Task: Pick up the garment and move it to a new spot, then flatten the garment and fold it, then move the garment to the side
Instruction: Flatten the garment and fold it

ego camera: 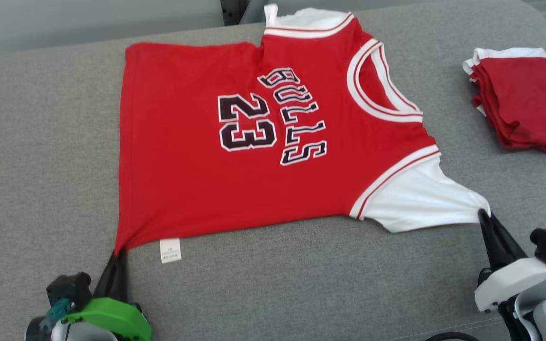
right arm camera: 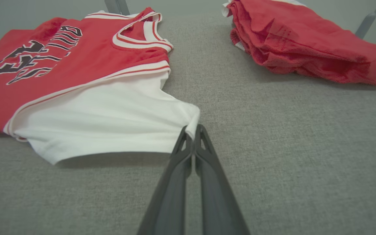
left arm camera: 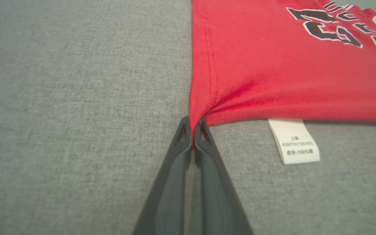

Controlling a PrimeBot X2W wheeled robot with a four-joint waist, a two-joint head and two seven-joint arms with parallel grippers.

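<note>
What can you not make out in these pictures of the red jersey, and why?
- Head view: the garment's far sleeve is mostly hidden behind its body.
- Head view: the folded red pile is cut off by the right edge.
- Left wrist view: some of the label's print is too small and blurred to read.
- Left wrist view: the left pincer's fingers hide the pinched hem corner.

Grey fabric surface point(ego camera: 40, 142), folded red clothes point(ego camera: 524, 104)
</note>
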